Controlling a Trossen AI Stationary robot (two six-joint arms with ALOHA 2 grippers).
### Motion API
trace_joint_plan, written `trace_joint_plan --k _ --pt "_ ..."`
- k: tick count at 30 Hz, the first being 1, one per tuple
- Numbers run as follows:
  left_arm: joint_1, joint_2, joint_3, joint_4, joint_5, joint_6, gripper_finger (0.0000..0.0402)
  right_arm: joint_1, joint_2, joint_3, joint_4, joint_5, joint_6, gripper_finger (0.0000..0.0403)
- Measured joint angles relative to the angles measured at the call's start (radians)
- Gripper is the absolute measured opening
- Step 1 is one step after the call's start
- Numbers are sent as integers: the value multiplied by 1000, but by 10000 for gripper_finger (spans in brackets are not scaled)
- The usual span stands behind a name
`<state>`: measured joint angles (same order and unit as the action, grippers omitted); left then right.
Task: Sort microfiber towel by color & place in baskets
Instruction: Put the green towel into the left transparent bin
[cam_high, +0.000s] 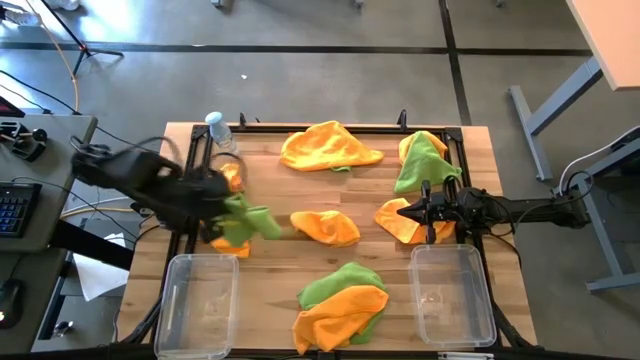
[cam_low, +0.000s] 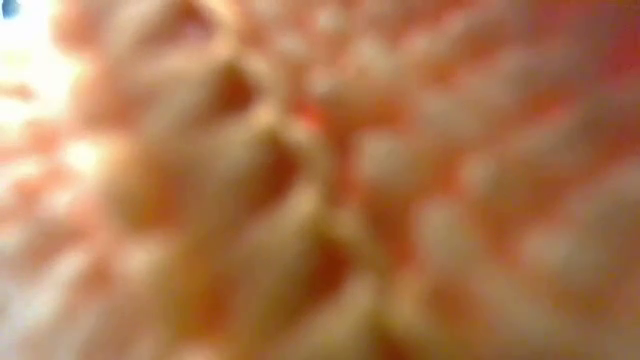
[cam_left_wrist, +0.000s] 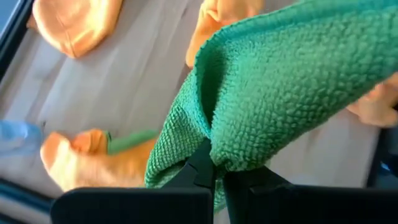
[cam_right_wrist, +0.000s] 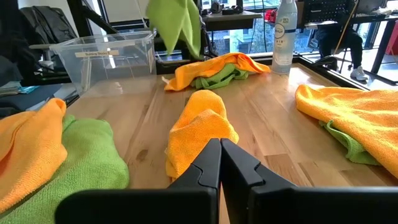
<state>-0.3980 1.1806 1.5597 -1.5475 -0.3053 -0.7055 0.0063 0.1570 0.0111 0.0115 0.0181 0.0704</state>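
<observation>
While the low view is filled by a blurred orange-pink surface and tells us nothing, we read the layout from the high view. The left gripper (cam_high: 222, 212) sits at the table's left side, beyond the left basket (cam_high: 196, 300), and its fingers (cam_left_wrist: 205, 167) are closed tight on a fold of a green towel (cam_left_wrist: 292, 93). In the right wrist view this towel (cam_right_wrist: 176, 25) hangs clear of the table.

We find the right gripper (cam_high: 428, 212) at the table's right side, beyond the right basket (cam_high: 452, 296). In its wrist view the fingers (cam_right_wrist: 211, 163) meet with no gap and nothing between them, pointing at a small orange towel (cam_right_wrist: 200, 127) just ahead on the wood.

Both baskets stand at the near edge and appear to hold no towels. Between them lies a green-and-orange pile (cam_high: 342, 305). A large orange towel (cam_high: 328, 146) lies at the far middle, a green-and-orange pair (cam_high: 422, 155) at the far right, and an orange towel (cam_high: 402, 218) lies beside the right gripper. A water bottle (cam_high: 218, 130) stands at the far left corner.
</observation>
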Motion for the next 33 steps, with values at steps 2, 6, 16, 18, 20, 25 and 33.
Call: trace_joint_plan --k 2,6,16,18,20,25,33 --pt "-59 -27 36 -30 1 -47 0 0 0 0 0 0 0 0" --pt "-184 -54 97 -21 4 -114 0 0 0 0 0 0 0 0" --pt "-531 79 106 -22 11 -304 0 0 0 0 0 0 0 0" --pt "-595 120 106 -24 8 -356 0 0 0 0 0 0 0 0" --pt "-657 164 106 -22 8 -416 0 0 0 0 0 0 0 0" --pt "-785 253 106 -23 48 -534 0 0 0 0 0 0 0 0" --pt "-899 329 106 -2 144 -620 0 0 0 0 0 0 0 0"
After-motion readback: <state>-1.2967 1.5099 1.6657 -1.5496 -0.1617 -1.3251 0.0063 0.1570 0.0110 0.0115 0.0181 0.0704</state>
